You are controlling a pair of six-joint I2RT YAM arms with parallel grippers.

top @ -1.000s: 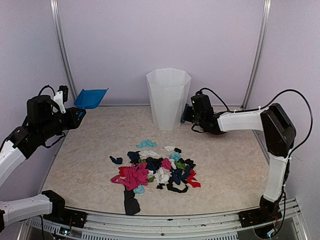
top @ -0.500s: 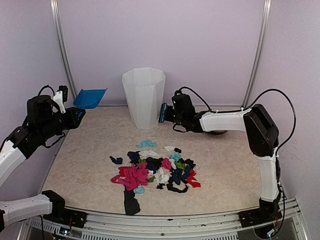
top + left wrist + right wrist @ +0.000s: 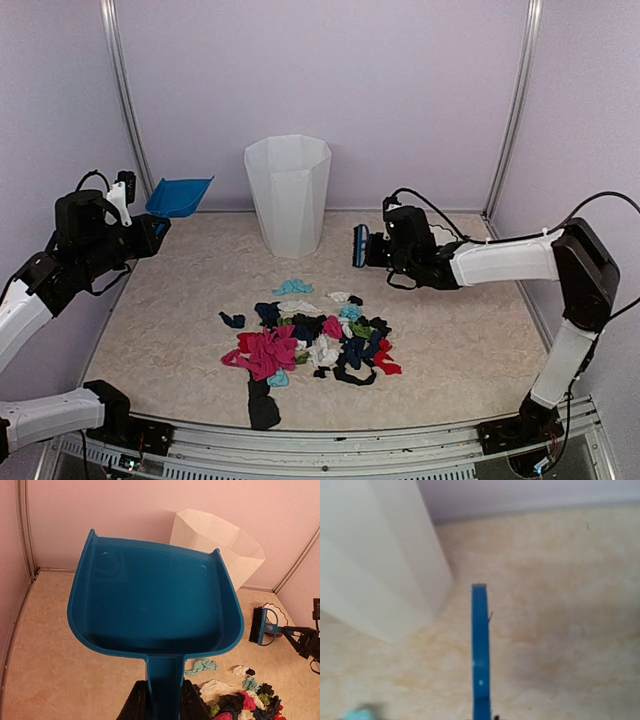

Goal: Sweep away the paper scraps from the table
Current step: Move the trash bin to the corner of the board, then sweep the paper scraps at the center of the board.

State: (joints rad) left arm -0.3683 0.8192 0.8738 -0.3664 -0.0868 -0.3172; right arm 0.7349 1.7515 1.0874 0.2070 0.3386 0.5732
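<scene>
Speckled beige, the marble-look surface (image 3: 170,330) carries the paper scraps (image 3: 305,340) as one loose heap in the lower centre of the top view. They are crumpled bits in pink, red, black, teal, green and white. A long black strip (image 3: 263,404) trails from the heap toward the metal front edge, and a teal scrap (image 3: 292,288) lies at its far side.

Past the heap, right of centre, the right fingers (image 3: 375,250) are pressed together on the handle of a small blue brush (image 3: 360,246), whose head is turned toward the left. Its dark bristles do not touch the surface. The right wrist view shows the brush edge-on as a thin blue bar.

At the left of the frame, the left fingers (image 3: 152,228) clamp the handle of a blue dustpan (image 3: 180,196), held raised and well apart from the heap. In the left wrist view, two black fingers flank that handle.

Farthest back, a white faceted bin (image 3: 288,195) stands upright near the rear wall, between dustpan and brush and touching neither.
</scene>
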